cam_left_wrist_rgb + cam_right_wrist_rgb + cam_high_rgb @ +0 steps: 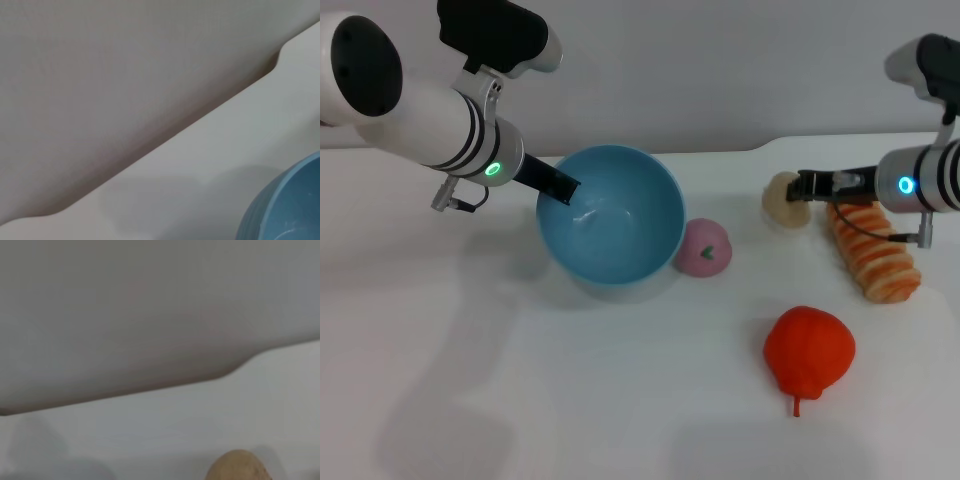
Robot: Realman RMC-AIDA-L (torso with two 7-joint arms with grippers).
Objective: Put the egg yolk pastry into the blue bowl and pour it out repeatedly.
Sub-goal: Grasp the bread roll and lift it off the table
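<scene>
The bowl is empty, tilted and held at its left rim by the left claw; the right claw grips the pastry at the far right of the desk, so loading is not yet done

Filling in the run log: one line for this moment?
left end effector: gripping blue bowl rim | right end effector: on egg yolk pastry | bowl: empty

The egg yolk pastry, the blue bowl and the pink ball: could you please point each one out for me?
egg yolk pastry (782, 199), head view, its pale domed top.
blue bowl (620, 250), head view, its inner wall.
pink ball (704, 249), head view, its rounded front.
</scene>
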